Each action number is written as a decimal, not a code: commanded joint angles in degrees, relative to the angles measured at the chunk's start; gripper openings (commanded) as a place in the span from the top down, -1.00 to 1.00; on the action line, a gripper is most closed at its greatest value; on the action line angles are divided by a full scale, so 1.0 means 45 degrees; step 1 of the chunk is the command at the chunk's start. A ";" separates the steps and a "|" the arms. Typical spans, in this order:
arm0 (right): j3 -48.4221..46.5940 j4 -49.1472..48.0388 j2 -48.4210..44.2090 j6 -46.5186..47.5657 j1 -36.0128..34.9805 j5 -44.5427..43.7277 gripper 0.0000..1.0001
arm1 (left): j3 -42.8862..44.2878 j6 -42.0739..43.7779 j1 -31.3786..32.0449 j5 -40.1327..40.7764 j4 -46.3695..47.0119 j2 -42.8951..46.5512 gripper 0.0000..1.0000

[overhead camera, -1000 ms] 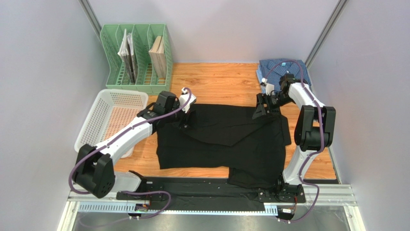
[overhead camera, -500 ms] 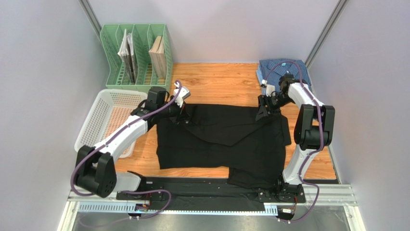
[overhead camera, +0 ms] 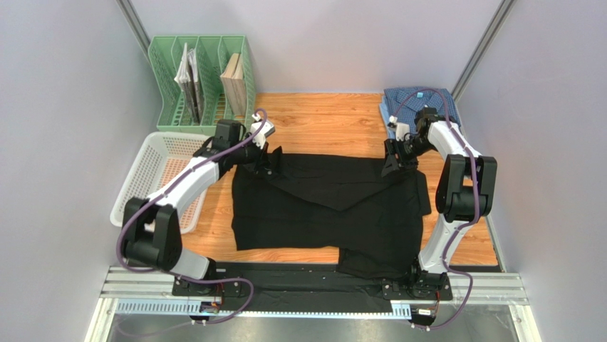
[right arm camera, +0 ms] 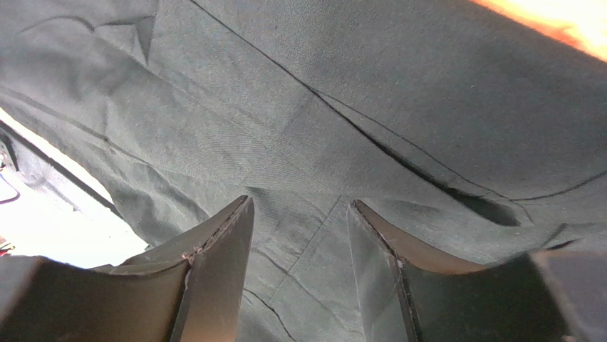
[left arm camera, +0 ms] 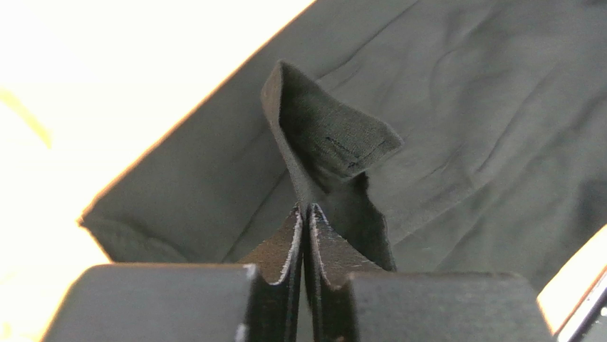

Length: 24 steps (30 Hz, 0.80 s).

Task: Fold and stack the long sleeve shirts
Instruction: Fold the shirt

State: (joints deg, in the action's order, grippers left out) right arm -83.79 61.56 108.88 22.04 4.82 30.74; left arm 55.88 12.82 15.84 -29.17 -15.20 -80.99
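The black long sleeve shirt (overhead camera: 328, 206) lies spread flat across the middle of the wooden table. My left gripper (overhead camera: 266, 158) is at its far left corner, shut on a raised fold of the black cloth (left arm camera: 324, 135) that stands up from between the fingertips (left arm camera: 305, 208). My right gripper (overhead camera: 390, 164) hovers low over the shirt's far right corner. Its jaws (right arm camera: 300, 201) are open, with flat black fabric (right arm camera: 285, 107) under them. The blue checked shirt (overhead camera: 412, 100) lies folded at the back right corner of the table.
A green file rack (overhead camera: 203, 85) holding books stands at the back left. A white perforated basket (overhead camera: 160, 178) sits under the left arm at the table's left edge. Bare wood (overhead camera: 320, 121) shows behind the black shirt. Grey walls close in both sides.
My left arm has swung back, drawing the shirt's far left corner outward. The right gripper's jaws have narrowed somewhat and it has edged slightly back.
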 commanded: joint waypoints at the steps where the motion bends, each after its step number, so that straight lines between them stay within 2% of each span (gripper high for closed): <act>1: -0.0793 -0.0282 -0.0230 0.0023 0.0062 -0.0249 -0.11 | 0.2052 0.0198 -0.0237 0.1364 -0.2943 -0.1781 0.59; 2: -0.0891 -0.0301 -0.0269 0.0043 0.0062 -0.0385 -0.11 | 0.2403 0.0237 -0.0489 0.1326 -0.3839 -0.1922 0.43; 4: -0.1203 -0.0340 -0.0328 0.0101 0.0062 -0.0503 -0.08 | 0.2349 0.0451 -0.0997 0.0918 -0.3927 -0.1731 -0.20; 6: -0.1496 -0.0515 -0.0309 0.0102 0.0003 -0.0679 -0.01 | 0.2465 0.0956 -0.1720 0.0780 -0.3460 -0.1515 -0.55; 9: -0.1789 -0.0866 -0.0056 -0.0015 -0.0269 -0.1030 0.04 | 0.3614 0.2495 -0.1723 -0.0078 -0.3729 -0.1902 -0.56; 11: -0.2141 -0.1042 0.0334 -0.0054 -0.0561 -0.1321 0.04 | 0.5169 0.3047 -0.1197 0.0327 -0.4684 -0.3071 -0.55; 16: -0.3193 -0.1726 0.1387 0.0082 -0.1012 -0.2181 0.02 | 0.8983 0.4806 -0.0747 0.0095 -0.7786 -0.6816 -0.24; 19: -0.3703 -0.1668 0.1916 0.0102 -0.1675 -0.2319 0.09 | 1.0802 0.5061 -0.0454 -0.0081 -0.8455 -0.8246 -0.06; 21: -0.3997 -0.1668 0.2404 0.0063 -0.1754 -0.2320 0.10 | 1.1662 0.5256 -0.0278 -0.0101 -0.8865 -0.8989 -0.05; 24: -0.4114 -0.1746 0.2854 0.0082 -0.1793 -0.2203 0.10 | 1.2308 0.5530 0.0093 -0.0080 -0.9199 -0.9675 -0.23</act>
State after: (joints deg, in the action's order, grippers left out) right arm -99.63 55.44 119.55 22.11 -3.03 21.61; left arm 106.52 33.36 14.48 -27.79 -49.65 -121.84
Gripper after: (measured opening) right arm 0.453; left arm 0.572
